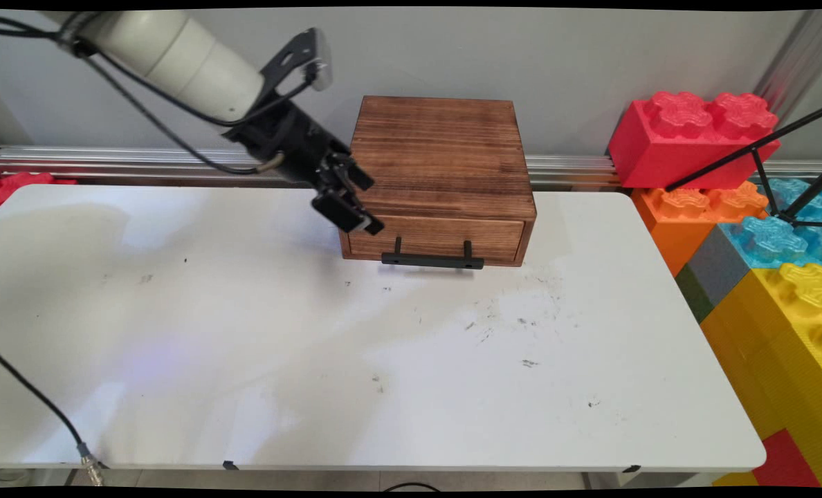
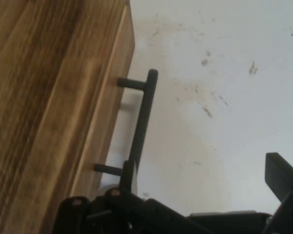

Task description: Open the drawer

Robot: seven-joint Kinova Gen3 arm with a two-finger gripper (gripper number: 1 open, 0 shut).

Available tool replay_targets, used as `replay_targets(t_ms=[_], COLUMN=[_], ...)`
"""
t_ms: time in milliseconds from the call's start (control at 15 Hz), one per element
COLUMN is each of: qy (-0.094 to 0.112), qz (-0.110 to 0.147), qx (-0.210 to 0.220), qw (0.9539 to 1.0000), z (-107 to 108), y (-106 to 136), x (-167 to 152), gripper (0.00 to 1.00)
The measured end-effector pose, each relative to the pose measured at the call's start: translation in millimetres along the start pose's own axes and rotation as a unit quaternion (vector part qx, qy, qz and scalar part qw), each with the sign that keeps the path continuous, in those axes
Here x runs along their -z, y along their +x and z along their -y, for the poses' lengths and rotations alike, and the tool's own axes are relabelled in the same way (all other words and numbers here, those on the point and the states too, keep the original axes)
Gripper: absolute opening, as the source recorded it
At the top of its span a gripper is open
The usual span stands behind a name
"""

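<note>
Hand (image 2: 200,195) open beside wooden box's (image 2: 49,97) black handle (image 2: 141,122).

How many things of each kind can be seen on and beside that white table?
Wooden drawer box with black handle: 1
Robot gripper: 1
Red block: 3
Orange block: 1
Total: 6, not counting the white table or the other blue, yellow and grey blocks at the right edge, which run out of view.

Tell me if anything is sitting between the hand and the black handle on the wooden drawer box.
Nothing visible does. The hand hangs open at the left front corner of the wooden box, with the black handle just below and to its right. In the hand view only bare white table lies beside the handle.
</note>
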Motion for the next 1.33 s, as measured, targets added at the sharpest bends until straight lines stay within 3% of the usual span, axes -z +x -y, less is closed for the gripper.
replay_targets(t_ms=[467, 1333], qy=[0.017, 0.014], qz=[0.029, 0.086], qx=[-0.039, -0.113], qw=[0.9987, 0.9898], z=[-1.9, -2.4], y=[37.9, 64.5], x=[-29.2, -96.8], gripper=[1.00, 1.00])
